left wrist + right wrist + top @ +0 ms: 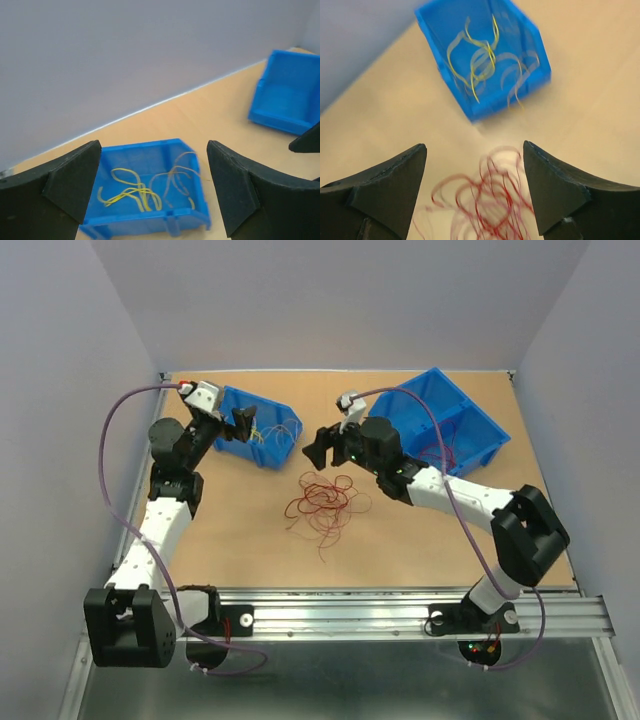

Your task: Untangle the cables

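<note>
A pile of red cables (322, 502) is seen on the table (230, 540), near the middle. Its thin loops are curly and mixed up together. Yellow cables (262, 432) are seen inside the small bin (275, 455) at the back left. A few other red cables (442, 452) are seen in the big bin (470, 405) at the back right, partly hidden by the right arm.

The right gripper (322, 445) is held above the table, just behind the red pile. In the right wrist view its jaws are spread wide, and nothing is held between them. The red pile is seen below the gap, blurred. It is not touched by the fingers (385, 185). The small bin with the yellow cables is seen farther off.

The left gripper (225, 424) is held over the near side of the small bin. In the left wrist view its jaws are also spread wide, with nothing gripped. The yellow cables are seen down in the bin between the two fingers (70, 185), well below them. The big bin is seen far off at the right.
</note>
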`<state>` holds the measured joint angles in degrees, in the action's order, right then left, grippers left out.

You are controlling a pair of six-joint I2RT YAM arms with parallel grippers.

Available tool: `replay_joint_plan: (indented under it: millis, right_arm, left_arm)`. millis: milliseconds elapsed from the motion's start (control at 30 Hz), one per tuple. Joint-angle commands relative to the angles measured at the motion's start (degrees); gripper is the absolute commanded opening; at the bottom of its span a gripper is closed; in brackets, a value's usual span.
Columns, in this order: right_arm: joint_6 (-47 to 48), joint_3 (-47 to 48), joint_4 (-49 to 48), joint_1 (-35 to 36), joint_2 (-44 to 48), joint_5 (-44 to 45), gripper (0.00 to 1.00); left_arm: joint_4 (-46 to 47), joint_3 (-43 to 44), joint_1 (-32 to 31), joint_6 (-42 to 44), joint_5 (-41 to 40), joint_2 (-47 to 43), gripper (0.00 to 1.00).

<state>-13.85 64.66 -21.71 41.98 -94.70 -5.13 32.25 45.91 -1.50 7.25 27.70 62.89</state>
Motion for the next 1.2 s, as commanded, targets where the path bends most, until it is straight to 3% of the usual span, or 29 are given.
replay_joint_plan:
  millis: [0,33,100,267,433,667,867,967,1000,1067,1100,1167]
  right_arm:
    - [1.4,-8.5,6.4,0.1,7.2,4.8,0.85]
    - [0.5,-9.5,8.3,0.1,8.5,7.5,0.86]
    - [-0.5,-13.2,11.1,0.2,13.1,10.1,0.87]
    - [-2.9,-22.7,12.0,0.1,26.3,17.9,0.89]
    - [-4.5,-27.0,14.9,0.1,35.4,25.8,0.89]
    - [-6.8,-29.6,17.7,0.1,40.2,31.3,0.90]
    - [-7.2,-29.2,17.8,0.1,39.4,32.5,0.89]
    - [-7.0,-29.1,17.8,0.1,38.8,33.0,0.89]
    - [-7.0,-29.1,17.9,0.1,38.6,33.1,0.89]
    - [-7.0,-29.1,18.1,0.2,38.6,33.4,0.89]
    - [-7.0,-29.2,18.2,0.1,39.0,33.3,0.89]
    - [-6.8,-29.3,18.3,0.0,39.3,32.7,0.89]
  left_arm:
    - [6.1,-4.2,-10.5,2.5,1.7,0.0,0.99]
    - [6.1,-5.6,-13.9,4.7,-4.1,-0.2,0.99]
    - [6.3,-8.7,-21.5,8.4,-6.2,0.2,0.99]
    - [3.6,-9.4,-25.8,13.2,-0.7,3.6,0.99]
    - [2.4,-8.8,-33.4,16.3,-3.9,7.1,0.98]
    - [-0.1,-7.3,-40.2,19.2,-7.6,12.1,0.98]
    - [-5.3,-1.4,-42.4,19.7,-14.7,20.6,0.90]
    - [-9.2,2.7,-42.4,19.1,-15.9,24.8,0.76]
    - [-11.2,3.5,-42.5,19.1,-16.1,25.7,0.64]
    - [-12.9,5.6,-42.5,19.5,-16.9,27.7,0.54]
    - [-13.7,5.9,-42.5,19.6,-17.2,28.0,0.40]
    - [-13.7,5.5,-42.5,20.1,-17.5,27.3,0.27]
